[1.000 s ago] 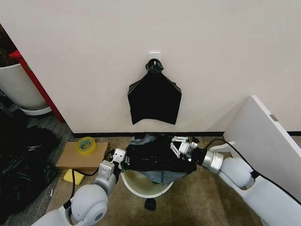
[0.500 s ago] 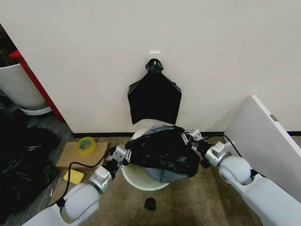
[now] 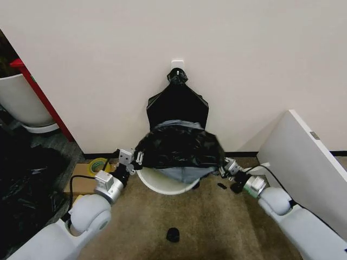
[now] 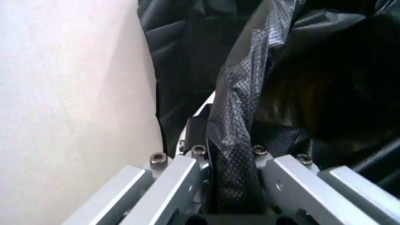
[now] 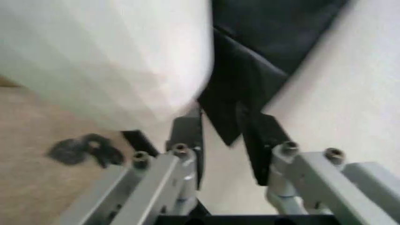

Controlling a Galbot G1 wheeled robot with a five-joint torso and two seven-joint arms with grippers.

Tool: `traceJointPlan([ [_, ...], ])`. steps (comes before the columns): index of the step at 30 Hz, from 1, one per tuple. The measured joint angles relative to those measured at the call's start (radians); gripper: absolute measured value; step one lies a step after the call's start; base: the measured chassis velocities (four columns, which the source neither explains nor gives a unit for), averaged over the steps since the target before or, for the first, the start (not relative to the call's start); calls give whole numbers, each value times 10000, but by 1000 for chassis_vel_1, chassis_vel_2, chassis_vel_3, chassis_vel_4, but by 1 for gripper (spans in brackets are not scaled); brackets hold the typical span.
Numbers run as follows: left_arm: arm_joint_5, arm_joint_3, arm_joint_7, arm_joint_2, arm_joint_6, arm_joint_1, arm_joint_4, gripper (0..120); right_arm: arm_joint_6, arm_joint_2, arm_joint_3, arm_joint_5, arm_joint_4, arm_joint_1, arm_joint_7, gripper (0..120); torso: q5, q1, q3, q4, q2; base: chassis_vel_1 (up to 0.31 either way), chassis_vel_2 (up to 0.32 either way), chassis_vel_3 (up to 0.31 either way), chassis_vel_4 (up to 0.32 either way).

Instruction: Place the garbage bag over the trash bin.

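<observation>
While seen from the head: garbage bag [image 3: 180, 145] stretched above trash bin [image 3: 165, 184], left hand [image 3: 130, 160] and right hand [image 3: 226, 166] at either side of bin. Left wrist: pinching bag film. Right wrist: opening at black bag edge beside bin wall

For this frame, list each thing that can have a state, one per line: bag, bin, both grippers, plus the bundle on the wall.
garbage bag: stretched open between both grippers, over the bin's far side
trash bin: upright, near rim uncovered
left gripper: shut on the bag's edge
right gripper: opening at the bag's edge
black bundle: hanging from a wall hook
</observation>
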Motion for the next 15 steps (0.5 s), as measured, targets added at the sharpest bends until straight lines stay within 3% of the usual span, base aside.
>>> traceJointPlan([
  [6, -901, -40, -851, -347, 478, 15, 43, 1, -1814, -87, -63, 1407, 1065, -594, 2662, 41, 2, 0, 0, -1, 0, 0, 0, 0, 0],
  [10, -1644, -57, -1469, -753, 802, 112, 64, 1, -3993, -330, -179, 4475, 3463, -1524, 5396, 58, -1, -1, 0, -5, 0, 0, 0, 0, 0],
  [11, -1644, -57, -1469, -753, 802, 112, 64, 1, -3993, -330, -179, 4475, 3463, -1524, 5396, 58, -1, -1, 0, -5, 0, 0, 0, 0, 0],
  [15, -1948, -55, -1696, -1000, 884, 345, 75, 1, -5176, -277, -168, 8260, 6058, -2602, 6577, 77, -3, -2, -1, -3, 0, 0, 0, 0, 0],
])
